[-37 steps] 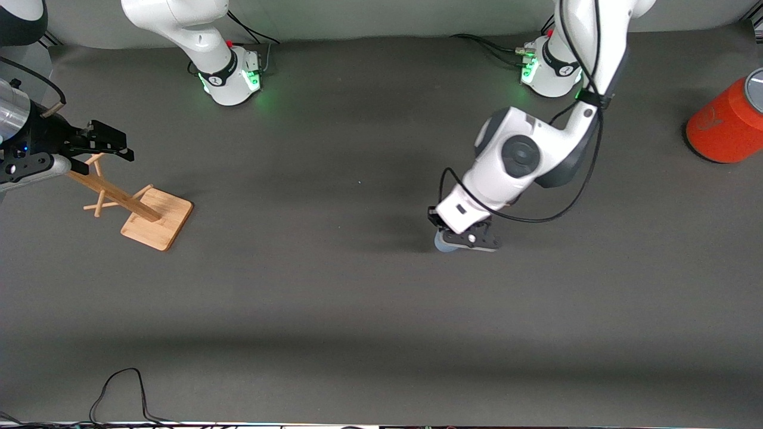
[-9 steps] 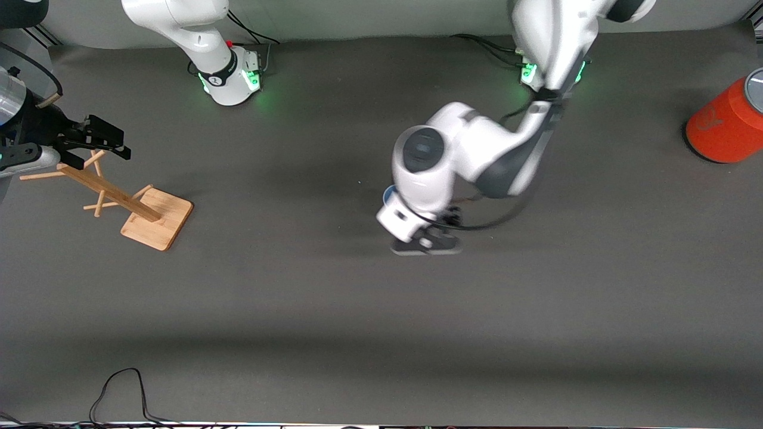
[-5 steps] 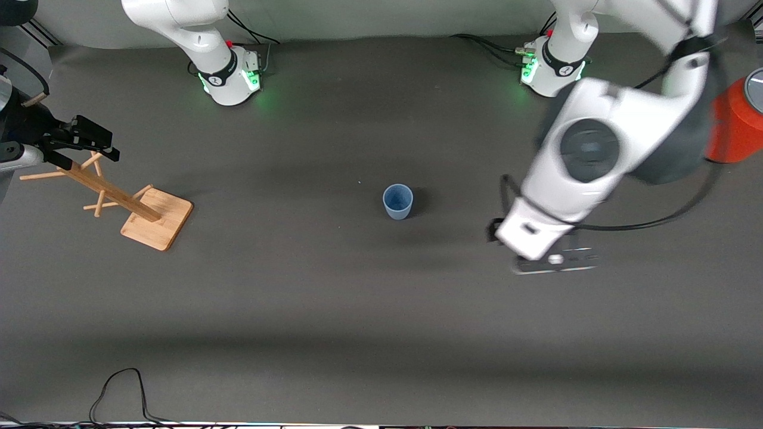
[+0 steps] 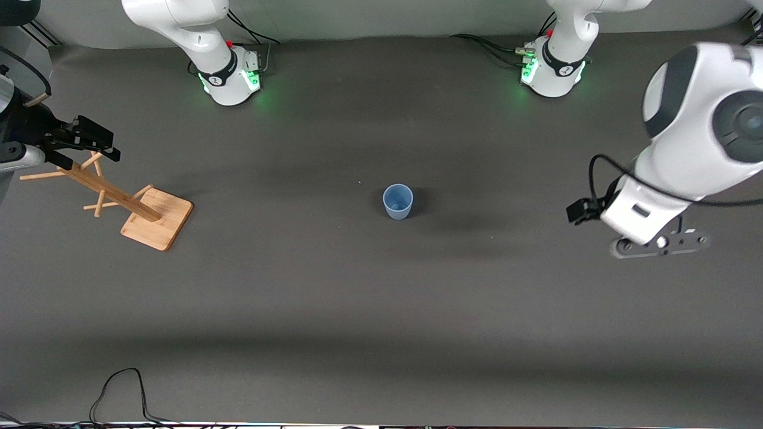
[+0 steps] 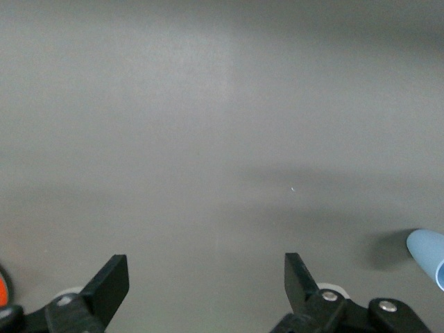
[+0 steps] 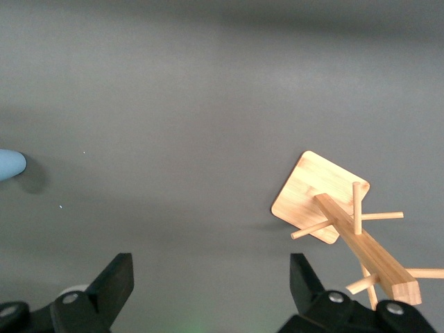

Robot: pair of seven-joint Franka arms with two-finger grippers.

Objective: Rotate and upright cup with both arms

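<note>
Light-blue plastic cup (image 4: 397,201) upright mid-table; left gripper (image 4: 658,245) well apart from cup, fingers spread; right gripper (image 4: 89,140) over wooden rack (image 4: 128,205), spread.

Clock face: read in the front view, centred on the cup, twelve toward the arms' bases.
Cup (image 4: 397,201): stands upright on the table (image 4: 381,333), about mid-table, touching nothing.
Wooden rack (image 4: 128,205): on the table at nine o'clock, well apart from the cup, toward the right arm's end.
Right gripper (image 4: 89,140): in the air at about ten o'clock, by the rack's top end.
Left gripper (image 4: 658,245): in the air at about three o'clock, over bare table toward the left arm's end, well apart from the cup.
Right arm's base (image 4: 229,74): ten o'clock, at the table's edge.
Left arm's base (image 4: 551,68): two o'clock, at the same edge.
Cable (image 4: 119,390): seven o'clock, on the table by the edge nearest the front camera.
</note>
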